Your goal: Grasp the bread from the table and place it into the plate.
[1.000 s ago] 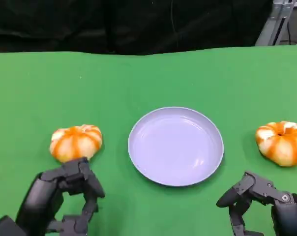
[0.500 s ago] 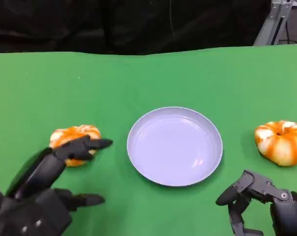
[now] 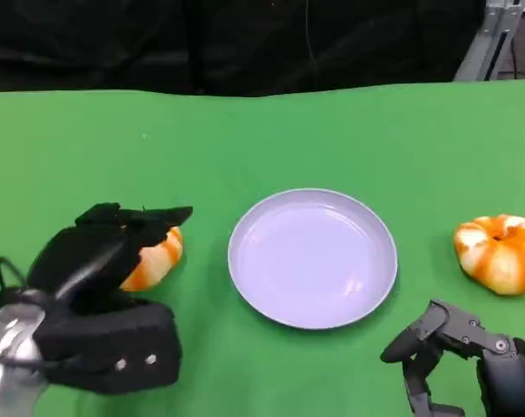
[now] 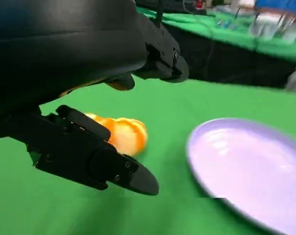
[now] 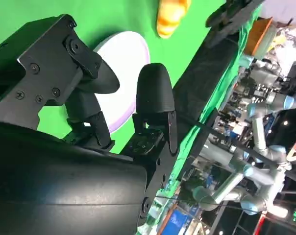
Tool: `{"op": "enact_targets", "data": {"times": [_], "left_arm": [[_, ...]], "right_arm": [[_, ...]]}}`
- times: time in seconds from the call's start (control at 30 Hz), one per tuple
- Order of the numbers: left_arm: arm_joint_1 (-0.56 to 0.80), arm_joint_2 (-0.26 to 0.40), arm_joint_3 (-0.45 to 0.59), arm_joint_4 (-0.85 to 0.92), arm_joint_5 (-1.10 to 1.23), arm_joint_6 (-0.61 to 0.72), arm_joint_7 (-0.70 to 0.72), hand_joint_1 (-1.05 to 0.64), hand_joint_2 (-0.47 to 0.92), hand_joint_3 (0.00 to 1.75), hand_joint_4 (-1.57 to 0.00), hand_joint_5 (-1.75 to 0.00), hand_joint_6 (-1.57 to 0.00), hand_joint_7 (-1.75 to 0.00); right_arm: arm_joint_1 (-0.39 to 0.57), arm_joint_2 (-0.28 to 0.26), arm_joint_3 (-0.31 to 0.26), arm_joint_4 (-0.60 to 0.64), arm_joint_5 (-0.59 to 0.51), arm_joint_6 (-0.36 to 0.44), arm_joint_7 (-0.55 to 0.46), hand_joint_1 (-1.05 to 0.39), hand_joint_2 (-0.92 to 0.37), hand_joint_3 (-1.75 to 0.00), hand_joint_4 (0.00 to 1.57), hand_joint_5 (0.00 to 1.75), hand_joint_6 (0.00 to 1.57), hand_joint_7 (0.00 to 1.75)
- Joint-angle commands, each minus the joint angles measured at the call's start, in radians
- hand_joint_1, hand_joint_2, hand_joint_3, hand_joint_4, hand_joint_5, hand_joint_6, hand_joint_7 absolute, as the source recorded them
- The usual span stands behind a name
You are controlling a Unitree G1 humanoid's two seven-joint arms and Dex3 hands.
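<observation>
Fingers of left hand [image 3: 106,261] spread over bread [image 3: 154,258] beside plate [image 3: 312,258].

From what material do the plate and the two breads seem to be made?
The plate looks like smooth, glossy plastic, pale lilac: it carries soft white highlights and has a thin, even rim. The left bread and the right bread look matte, with orange and cream bands like a baked crust; whether they are real or foam replicas, the pictures cannot settle.
</observation>
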Motion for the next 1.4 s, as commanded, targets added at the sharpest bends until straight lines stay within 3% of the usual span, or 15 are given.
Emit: {"op": "enact_targets", "data": {"times": [0.03, 0.4, 0.53, 0.8, 0.93, 1.03, 1.07, 1.1, 1.17, 1.2, 1.23, 1.27, 1.37, 1.4], "left_arm": [[-0.082, 0.009, -0.077, 0.091, 0.098, 0.066, 0.034, -0.48, 0.90, 0.00, -0.05, -0.53, -0.36, -0.03], [-0.191, -0.012, -0.180, 0.255, 0.119, 0.161, 0.042, -0.46, 0.89, 0.00, -0.14, -0.36, -0.33, 0.00], [-0.301, -0.076, -0.251, 0.446, 0.168, 0.263, 0.049, -0.48, 0.90, 0.00, -0.11, -0.31, -0.28, 0.00], [-0.371, -0.112, -0.283, 0.637, 0.139, 0.277, 0.124, -0.47, 0.90, 0.00, -0.12, -0.29, -0.24, 0.00], [-0.391, -0.115, -0.288, 0.721, 0.101, 0.227, 0.184, -0.39, 0.92, 0.01, -0.18, -0.31, -0.30, -0.03], [-0.392, -0.111, -0.286, 0.774, 0.076, 0.142, 0.295, -0.26, 0.92, 0.03, -0.65, -0.57, -0.72, -0.13], [-0.393, -0.108, -0.290, 0.793, 0.073, 0.109, 0.337, -0.25, 0.90, 0.02, -0.77, -1.15, -0.96, -0.13], [-0.393, -0.105, -0.294, 0.809, 0.073, 0.083, 0.371, -0.24, 0.89, 0.01, -0.81, -1.43, -1.07, -0.13], [-0.393, -0.101, -0.298, 0.832, 0.070, 0.043, 0.416, -0.23, 0.89, 0.00, -0.87, -1.66, -1.23, -0.16], [-0.390, -0.099, -0.296, 0.837, 0.063, 0.022, 0.430, -0.22, 0.87, 0.00, -0.85, -1.71, -1.03, -0.77], [-0.389, -0.097, -0.294, 0.843, 0.058, 0.007, 0.439, -0.21, 0.88, 0.01, -0.84, -1.73, -0.86, -1.20], [-0.383, -0.092, -0.290, 0.833, 0.050, -0.007, 0.441, -0.20, 0.89, 0.02, -0.83, -1.74, -0.73, -1.46], [-0.370, -0.077, -0.289, 0.805, 0.038, -0.023, 0.449, -0.18, 0.92, 0.06, -0.81, -1.75, -0.64, -1.55], [-0.364, -0.072, -0.290, 0.794, 0.039, -0.024, 0.454, -0.17, 0.92, 0.09, -0.82, -1.75, -0.67, -1.45]], "right_arm": [[0.003, -0.006, -0.006, -0.002, 0.003, -0.005, -0.007, 0.09, -0.32, -1.34, 0.76, 1.62, 0.80, 1.28], [0.008, -0.003, -0.002, -0.009, 0.006, -0.001, -0.003, 0.11, -0.32, -1.35, 0.75, 1.63, 0.80, 1.29], [0.013, -0.003, -0.001, -0.012, 0.005, -0.004, -0.004, 0.08, -0.31, -1.35, 0.76, 1.63, 0.80, 1.28], [0.019, -0.003, 0.000, -0.025, 0.006, 0.004, 0.002, 0.08, -0.31, -1.35, 0.76, 1.63, 0.80, 1.28], [0.020, -0.003, 0.000, -0.026, 0.002, 0.003, 0.000, 0.08, -0.31, -1.35, 0.75, 1.62, 0.80, 1.28], [0.021, -0.005, -0.001, -0.026, 0.000, 0.000, -0.001, 0.08, -0.30, -1.35, 0.76, 1.61, 0.81, 1.28], [0.022, -0.004, -0.001, -0.027, 0.001, 0.000, -0.001, 0.07, -0.31, -1.35, 0.76, 1.61, 0.81, 1.28], [0.022, -0.004, 0.000, -0.026, 0.002, 0.000, -0.001, 0.07, -0.31, -1.35, 0.76, 1.60, 0.81, 1.28], [0.022, -0.004, 0.000, -0.026, 0.003, 0.000, 0.000, 0.07, -0.31, -1.34, 0.76, 1.60, 0.81, 1.28], [0.022, -0.004, 0.000, -0.026, 0.004, 0.001, 0.001, 0.06, -0.31, -1.34, 0.76, 1.60, 0.81, 1.27], [0.022, -0.004, 0.000, -0.026, 0.004, 0.002, 0.001, 0.06, -0.31, -1.34, 0.76, 1.60, 0.81, 1.27], [0.020, -0.005, 0.000, -0.024, 0.001, -0.001, -0.001, 0.06, -0.31, -1.34, 0.76, 1.60, 0.81, 1.27], [0.016, -0.005, -0.001, -0.023, -0.005, -0.004, -0.004, 0.06, -0.31, -1.34, 0.76, 1.61, 0.81, 1.27], [0.016, -0.005, 0.000, -0.024, -0.006, -0.002, -0.003, 0.06, -0.31, -1.34, 0.76, 1.61, 0.81, 1.27]]}}
